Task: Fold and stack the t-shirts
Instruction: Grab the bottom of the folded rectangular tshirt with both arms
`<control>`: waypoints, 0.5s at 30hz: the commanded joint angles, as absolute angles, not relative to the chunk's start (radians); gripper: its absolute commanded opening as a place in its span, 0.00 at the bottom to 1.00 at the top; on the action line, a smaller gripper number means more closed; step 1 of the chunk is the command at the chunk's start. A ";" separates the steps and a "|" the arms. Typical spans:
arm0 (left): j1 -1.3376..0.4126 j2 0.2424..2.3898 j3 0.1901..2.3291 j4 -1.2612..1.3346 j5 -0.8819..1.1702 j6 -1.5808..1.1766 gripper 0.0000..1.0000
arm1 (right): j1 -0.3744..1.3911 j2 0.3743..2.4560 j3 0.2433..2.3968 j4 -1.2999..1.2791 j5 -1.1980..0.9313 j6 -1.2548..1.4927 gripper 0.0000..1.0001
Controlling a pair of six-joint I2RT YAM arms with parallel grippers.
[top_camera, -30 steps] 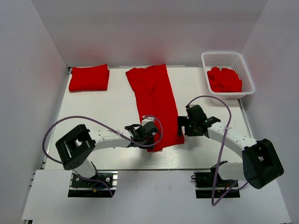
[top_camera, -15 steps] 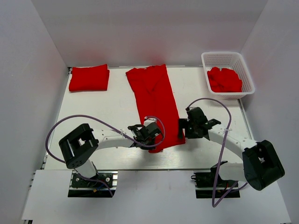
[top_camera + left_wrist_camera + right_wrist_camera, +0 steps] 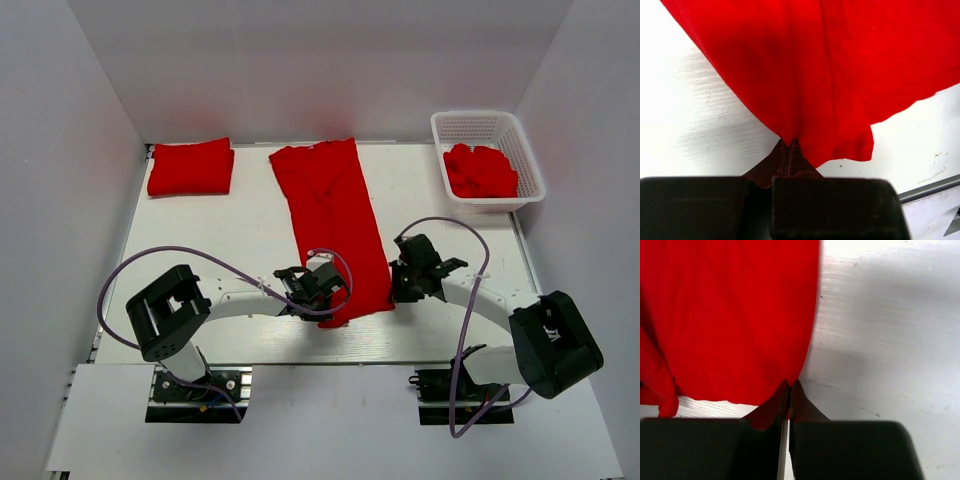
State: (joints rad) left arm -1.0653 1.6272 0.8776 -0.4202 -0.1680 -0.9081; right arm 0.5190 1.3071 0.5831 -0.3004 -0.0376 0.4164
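A long red t-shirt (image 3: 333,220), folded into a narrow strip, lies down the middle of the table from the far edge toward me. My left gripper (image 3: 318,302) is shut on its near left corner; in the left wrist view the cloth (image 3: 830,80) bunches into the closed jaws (image 3: 789,144). My right gripper (image 3: 392,284) is shut on the near right corner, and the right wrist view shows the hem (image 3: 740,330) pinched at the fingertips (image 3: 790,384). A folded t-shirt (image 3: 191,166) lies at the far left. More crumpled t-shirts (image 3: 480,170) fill the basket.
The white lattice basket (image 3: 528,152) stands at the far right corner. White walls close the table on the left, back and right. Both arms' cables loop over the near part of the table.
My right gripper has moved down to the shirt's near right corner and shut on it. The left gripper closed on the near left corner early in this span and stays there.
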 commanded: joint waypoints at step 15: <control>-1.049 1.562 1.006 -0.666 -0.181 -0.904 0.00 | 0.522 1.204 0.682 -0.339 -0.005 0.391 0.00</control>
State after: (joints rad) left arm -1.0588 1.6127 0.9417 -0.6098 -0.1455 -0.9150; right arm 0.5232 1.1885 0.6186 -0.3588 -0.0322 0.4095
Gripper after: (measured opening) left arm 0.014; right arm 0.015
